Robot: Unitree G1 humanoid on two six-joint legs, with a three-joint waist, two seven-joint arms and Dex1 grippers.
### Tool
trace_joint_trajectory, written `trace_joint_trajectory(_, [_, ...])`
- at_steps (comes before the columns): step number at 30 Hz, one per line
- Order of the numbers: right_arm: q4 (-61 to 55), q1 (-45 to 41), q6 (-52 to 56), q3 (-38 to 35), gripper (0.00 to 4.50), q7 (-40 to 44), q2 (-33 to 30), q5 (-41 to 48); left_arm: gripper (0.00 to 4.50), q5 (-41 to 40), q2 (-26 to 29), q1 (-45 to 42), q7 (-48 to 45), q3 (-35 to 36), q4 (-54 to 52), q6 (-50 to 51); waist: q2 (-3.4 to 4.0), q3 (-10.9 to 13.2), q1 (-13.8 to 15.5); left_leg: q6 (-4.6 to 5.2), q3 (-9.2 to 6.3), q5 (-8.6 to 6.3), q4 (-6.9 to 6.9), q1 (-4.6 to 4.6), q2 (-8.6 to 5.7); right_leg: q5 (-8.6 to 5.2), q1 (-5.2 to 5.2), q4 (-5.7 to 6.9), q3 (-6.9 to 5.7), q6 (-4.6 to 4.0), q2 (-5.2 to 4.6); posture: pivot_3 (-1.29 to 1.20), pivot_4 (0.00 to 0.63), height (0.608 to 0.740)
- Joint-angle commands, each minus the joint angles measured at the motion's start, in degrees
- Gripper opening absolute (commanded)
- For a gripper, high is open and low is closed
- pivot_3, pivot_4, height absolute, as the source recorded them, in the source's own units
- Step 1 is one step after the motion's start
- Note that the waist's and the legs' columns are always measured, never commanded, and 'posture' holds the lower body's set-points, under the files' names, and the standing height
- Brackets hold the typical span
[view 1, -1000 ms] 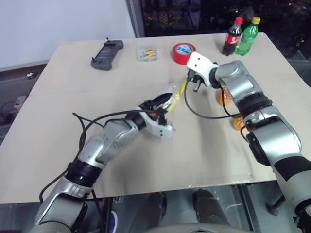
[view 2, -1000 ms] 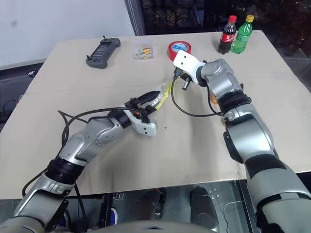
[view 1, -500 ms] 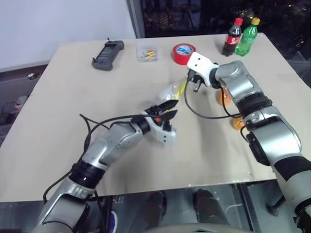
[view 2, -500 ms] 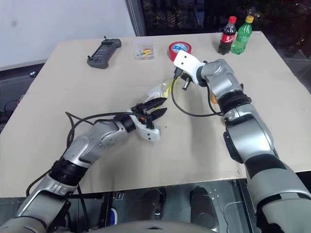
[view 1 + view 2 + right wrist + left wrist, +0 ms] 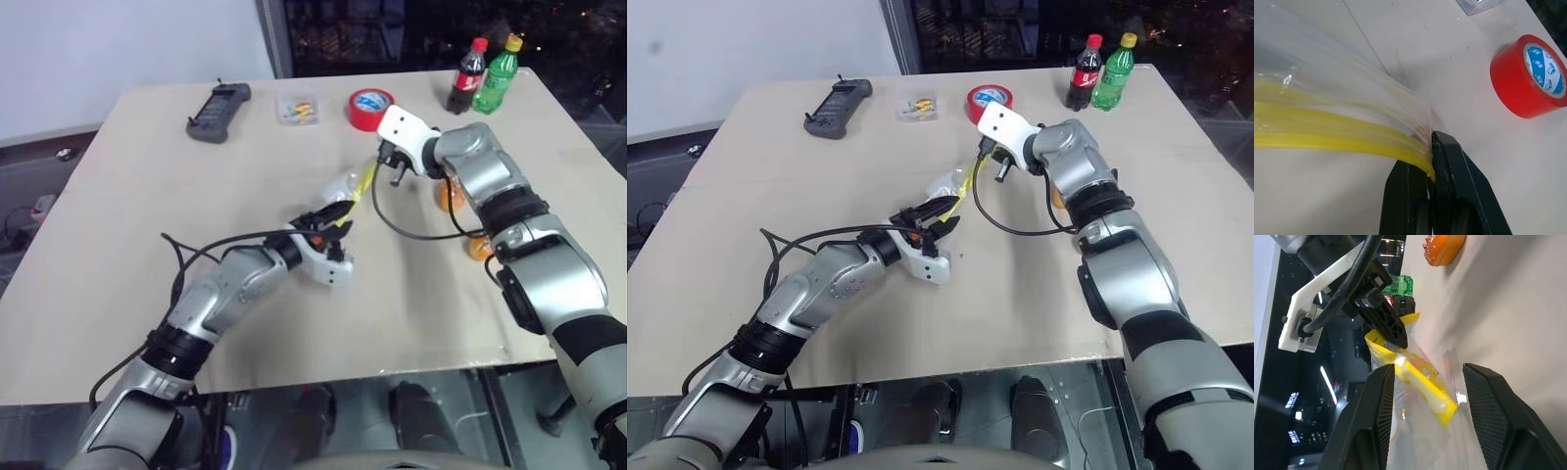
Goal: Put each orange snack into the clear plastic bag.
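L gripper point(image 5: 333, 213) sits nearest, low over the worktop point(image 5: 147, 196), jaws abt half spread & empty, straddling the yellow seal edge of the clear plastic bag point(image 5: 345, 186) w/o pinching it; in the L wrist view the seal strip lies between the two black fingers point(image 5: 1376, 416) with gaps either side. Change vs a sec ago: that arm was further back w/ its jaws laid along the bag's near end, now it's shifted toward the R side & lower, tips aimed at the bag mouth; little diff over the last half sec. Reads as lining up to take the free lip and pull the mouth open, not done yet. Just past it, R gripper point(image 5: 1432, 147) is clamped tight on the bag's far corner at the seal, holding that end lifted off the worktop; no shift in it since earlier. Beyond and to the R, both orange snacks point(image 5: 450, 199) lie on the worktop beside the R arm, well apart from the bag, the second point(image 5: 479, 249) nearer the R edge; neither in the bag, so task hasn't got past prep. Farther back: red tape roll point(image 5: 370, 106), small clear box point(image 5: 296, 108), black handset point(image 5: 217, 99), cola bottle point(image 5: 468, 74), green bottle point(image 5: 498, 72).
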Motion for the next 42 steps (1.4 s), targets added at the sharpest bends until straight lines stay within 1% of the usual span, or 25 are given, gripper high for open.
trace_joint_trajectory(1, [-1.5, -2.2, -0.3, -1.2, 0.0, -0.1, -0.3, 0.4, 1.59, -0.3, -0.2, -1.0, 0.5, 1.0, -0.2, 0.2, 0.0, 0.0, 0.0, 0.0, 0.0, 0.0, 0.0, 0.0, 0.0, 0.0, 0.0, 0.0, 0.0, 0.0, 0.0, 0.0, 0.15, 0.74])
trace_joint_trajectory(3, [-1.7, -2.0, -0.2, -1.2, 0.0, 0.0, -0.4, 0.4, 0.66, -0.4, -0.3, -1.1, 0.4, 1.0, -0.2, 0.2, 0.0, 0.0, 0.0, 0.0, 0.0, 0.0, 0.0, 0.0, 0.0, 0.0, 0.0, 0.0, 0.0, 0.0, 0.0, 0.0, 0.15, 0.74])
trace_joint_trajectory(4, [-1.6, -2.0, -0.2, -1.2, 0.0, 0.0, -0.4, 0.4, 0.09, -0.3, -0.4, -1.2, 0.5, 1.0, 0.0, 0.2, 0.0, 0.0, 0.0, 0.0, 0.0, 0.0, 0.0, 0.0, 0.0, 0.0, 0.0, 0.0, 0.0, 0.0, 0.0, 0.0, 0.15, 0.74])
trace_joint_trajectory(5, [-1.8, -2.0, -0.2, -1.2, 0.0, 0.0, -0.4, 0.4, 0.04, -0.2, -0.4, -1.3, 0.7, 1.1, 0.0, 0.4, 0.0, 0.0, 0.0, 0.0, 0.0, 0.0, 0.0, 0.0, 0.0, 0.0, 0.0, 0.0, 0.0, 0.0, 0.0, 0.0, 0.15, 0.74])
trace_joint_trajectory(9, [-2.7, -1.2, -0.7, -1.0, 0.0, 0.2, -0.7, 0.3, 0.04, -1.5, -0.5, -1.9, 1.6, 2.7, 0.0, 0.6, 0.0, 0.0, 0.0, 0.0, 0.0, 0.0, 0.0, 0.0, 0.0, 0.0, 0.0, 0.0, 0.0, 0.0, 0.0, 0.0, 0.15, 0.74])
trace_joint_trajectory(14, [-5.7, 1.5, -1.5, -0.9, 0.0, 0.4, -1.9, 0.3, 0.04, -8.6, -0.1, -1.6, -0.3, 6.5, -0.6, 0.9, 0.0, 0.0, 0.0, 0.0, -0.02, 0.0, 0.0, -0.01, 0.0, 0.0, 0.0, 0.0, -0.01, 0.0, 0.0, 0.0, 0.15, 0.74])
trace_joint_trajectory(17, [-7.6, 3.3, -2.4, -1.4, 0.0, 0.0, -2.5, 0.7, 0.04, -15.3, 0.0, -1.0, -1.2, 8.7, -0.3, -1.8, 0.0, 0.0, 0.0, 0.0, -0.01, 0.0, 0.01, -0.01, 0.0, 0.0, 0.01, 0.0, -0.01, 0.0, 0.0, 0.0, 0.15, 0.74])
trace_joint_trajectory(20, [-9.6, 5.0, -3.6, -1.7, 0.0, 1.5, -3.8, 1.4, 0.04, -23.9, 0.2, -0.9, -4.7, 10.5, 0.3, -3.0, 0.0, 0.0, 0.0, 0.0, -0.01, 0.0, 0.02, -0.01, 0.0, 0.0, 0.0, -0.01, 0.0, 0.0, -0.01, 0.0, 0.15, 0.74])
trace_joint_trajectory(22, [-10.7, 5.8, -4.0, -1.9, 0.0, 2.3, -4.4, 1.8, 0.04, -27.4, 0.6, -1.1, -6.4, 10.7, 0.4, -4.4, 0.0, 0.0, 0.1, 0.0, -0.01, 0.0, 0.03, -0.03, 0.0, 0.0, 0.0, -0.01, -0.01, 0.0, -0.02, 0.0, 0.15, 0.74])
trace_joint_trajectory(24, [-11.8, 6.5, -4.1, -2.1, 0.61, 2.0, -4.8, 2.0, 0.0, -32.0, -0.5, -1.2, -8.2, 11.5, 0.2, -3.3, 0.0, 0.0, 0.0, 0.0, 0.01, 0.0, 0.04, -0.03, 0.0, 0.0, 0.0, -0.02, 0.0, 0.0, -0.02, 0.0, 0.15, 0.74])
trace_joint_trajectory(25, [-12.5, 7.0, -3.9, -2.5, 0.95, 0.8, -5.0, 2.0, 0.0, -35.9, -1.0, -1.1, -10.3, 11.8, -0.5, -1.8, 0.0, 0.0, 0.1, 0.0, 0.0, 0.0, 0.04, -0.02, 0.0, 0.0, 0.01, -0.02, 0.0, 0.0, -0.02, 0.0, 0.15, 0.74])
trace_joint_trajectory(27, [-13.6, 7.9, -3.1, -3.3, 1.86, -1.2, -5.2, 2.2, 0.0, -42.8, -1.7, -0.8, -14.2, 12.4, -1.7, 0.9, 0.0, 0.0, 0.1, 0.0, -0.01, 0.0, 0.05, -0.02, 0.0, 0.0, 0.01, -0.02, -0.01, 0.0, -0.02, 0.0, 0.15, 0.74])
trace_joint_trajectory(31, [-17.5, 10.5, -2.5, -5.0, 1.86, -2.4, -6.7, 2.6, 0.0, -53.9, -2.7, -1.2, -20.4, 14.1, -4.3, 9.2, -0.01, 0.0, 0.1, 0.0, 0.0, 0.0, 0.06, -0.03, 0.0, 0.0, 0.01, -0.02, 0.0, 0.0, -0.01, 0.0, 0.15, 0.74])
trace_joint_trajectory(34, [-23.5, 13.9, -1.7, -6.5, 1.86, -1.2, -9.0, 3.8, 0.0, -60.0, -3.4, -2.0, -23.0, 15.8, -4.8, 14.7, -0.01, 0.0, 0.1, 0.0, 0.0, 0.0, 0.09, -0.03, 0.0, 0.0, 0.02, -0.01, -0.01, 0.0, -0.01, 0.0, 0.15, 0.74])
trace_joint_trajectory(36, [-32.3, 18.8, 1.1, -8.3, 1.86, 0.8, -12.0, 5.5, 0.0, -68.3, -4.3, -2.5, -26.8, 18.1, -4.2, 19.2, -0.01, 0.0, 0.3, 0.0, 0.0, 0.0, 0.11, -0.04, 0.01, 0.0, 0.03, -0.03, -0.01, 0.0, -0.01, 0.0, 0.15, 0.74])
trace_joint_trajectory(37, [-37.1, 21.4, 2.9, -9.5, 1.86, 1.8, -13.3, 6.9, 0.0, -70.5, -4.3, -2.7, -28.5, 19.1, -3.5, 20.0, -0.01, 0.0, 0.5, 0.0, -0.01, 0.0, 0.14, -0.04, 0.01, 0.0, 0.04, -0.02, -0.02, 0.0, -0.01, 0.0, 0.15, 0.74])
trace_joint_trajectory(39, [-48.3, 27.4, 9.0, -12.4, 1.86, 3.2, -16.0, 9.8, 0.0, -74.1, -3.9, -3.3, -30.8, 21.4, -1.9, 22.9, -0.02, 0.0, 0.7, 0.01, -0.04, 0.0, 0.16, -0.07, 0.01, 0.0, 0.05, -0.06, -0.05, 0.01, -0.01, 0.0, 0.15, 0.74])
trace_joint_trajectory(42, [-62.0, 35.0, 18.3, -16.7, 1.86, 2.0, -18.2, 12.6, 0.0, -81.2, -1.8, -4.5, -38.7, 24.2, 0.1, 28.2, -0.01, 0.0, 0.6, 0.12, -0.02, -0.07, 0.19, -0.07, 0.02, 0.0, 0.08, -0.06, -0.04, 0.01, 0.0, 0.0, 0.15, 0.74])
